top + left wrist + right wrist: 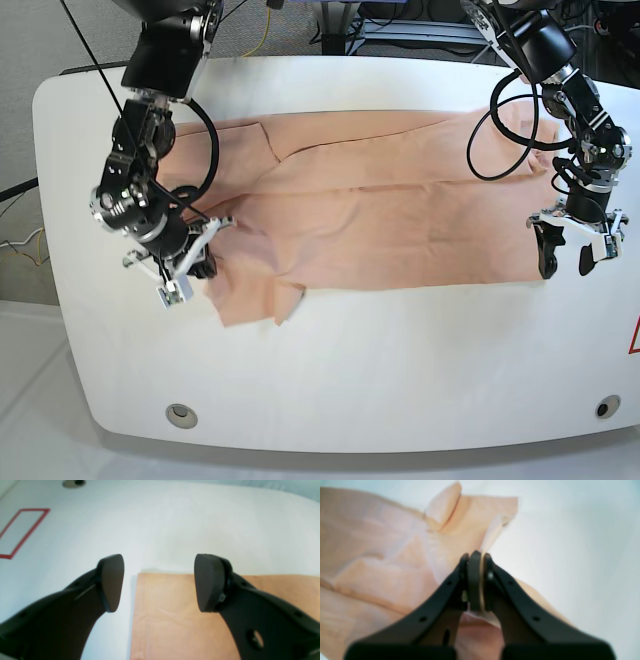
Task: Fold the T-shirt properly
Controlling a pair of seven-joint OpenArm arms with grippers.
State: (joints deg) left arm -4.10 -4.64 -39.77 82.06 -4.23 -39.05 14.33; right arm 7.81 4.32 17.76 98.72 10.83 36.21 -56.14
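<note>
The peach T-shirt (380,220) lies spread across the white table (350,360), wrinkled, with a sleeve pulled toward the front left. My right gripper (200,266) is on the left of the base view. In the right wrist view this gripper (477,563) is shut on a thin fold of the T-shirt (382,555), lifted off the table. My left gripper (566,264) hovers over the T-shirt's front right corner. In the left wrist view it (160,582) is open, nothing between its fingers, with the T-shirt's corner (175,620) right below.
Red tape outlines a rectangle (23,531) on the table beyond the left gripper. Round holes (181,414) sit near the table's front edge. Cables (500,110) hang from the arm at the back right. Bare table shows along the front.
</note>
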